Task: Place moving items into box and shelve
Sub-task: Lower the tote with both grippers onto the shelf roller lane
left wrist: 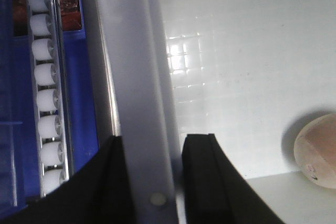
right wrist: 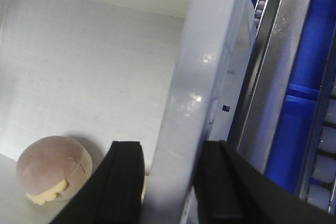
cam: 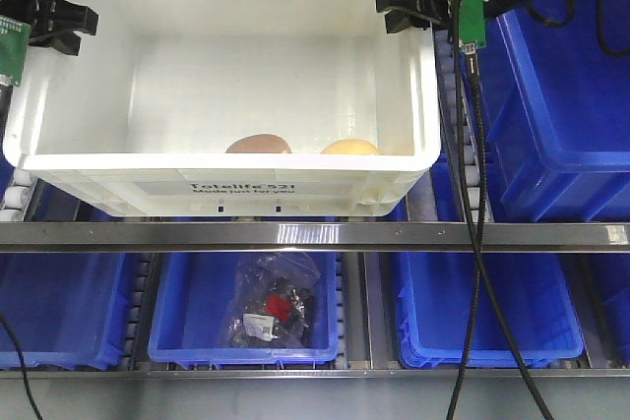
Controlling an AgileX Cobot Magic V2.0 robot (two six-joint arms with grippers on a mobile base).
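**Right tool astride the box wall**

The right tool (right wrist: 168, 182) straddles the white box's side wall (right wrist: 194, 108), one dark finger (right wrist: 123, 182) inside, the other outside. On the box floor at near left lies a pale pinkish ball (right wrist: 52, 166) with a cream bit. Blue bins (right wrist: 299, 129) and white rollers (right wrist: 325, 140) show at right.

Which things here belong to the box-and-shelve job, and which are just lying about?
Part of the job:
- white Totelife tote
- pinkish ball inside it
- yellow ball inside it
- left gripper and right gripper, each clamped on a tote side wall

Lying about:
- blue bins
- clear bag of dark parts
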